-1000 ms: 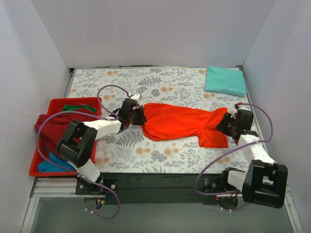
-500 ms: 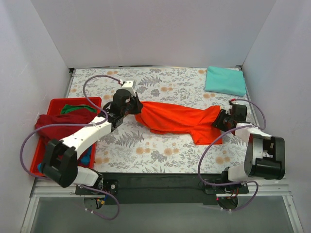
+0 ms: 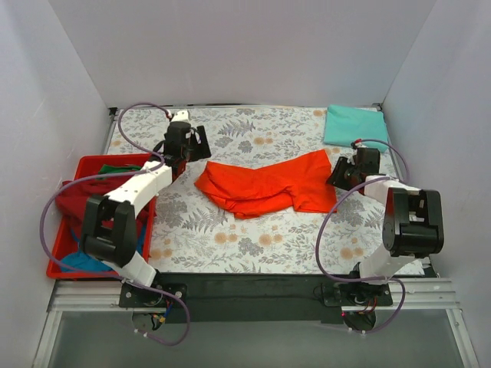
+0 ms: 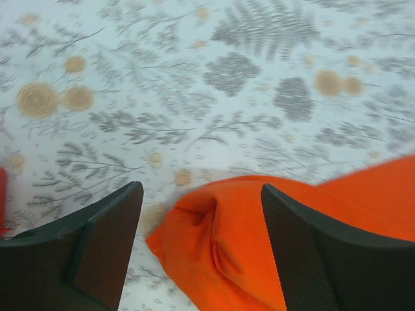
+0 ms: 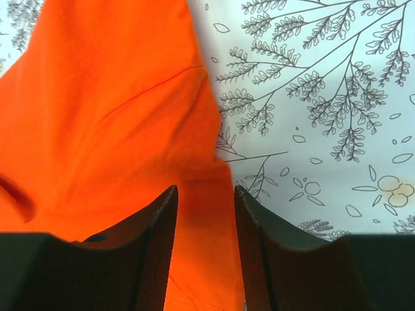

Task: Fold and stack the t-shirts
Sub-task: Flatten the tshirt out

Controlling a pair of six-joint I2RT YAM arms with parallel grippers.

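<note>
The orange-red t-shirt (image 3: pixel 261 184) lies loosely spread across the middle of the table. My left gripper (image 3: pixel 193 146) is open and hovers just behind its left end; in the left wrist view the fingers (image 4: pixel 104 240) stand wide apart over the cloth (image 4: pixel 259 246), touching none of it. My right gripper (image 3: pixel 340 175) sits at the shirt's right edge. In the right wrist view its jaws (image 5: pixel 204 188) stand open around a strip of orange cloth (image 5: pixel 110 110) that fills the gap between them. A folded mint-teal t-shirt (image 3: pixel 354 126) lies at the back right corner.
A red plastic tray (image 3: pixel 84 165) stands at the table's left edge with maroon (image 3: pixel 77 203), green (image 3: pixel 123 169) and blue cloth (image 3: pixel 80 261) heaped in it. White walls close in the left, back and right. The flower-patterned table cover (image 3: pixel 253 230) shows in front of the orange shirt.
My left gripper has let go of the shirt's left end and swung toward the back left. Before letting go, it dragged the shirt toward the back left; the shirt went from stretched to slack.
</note>
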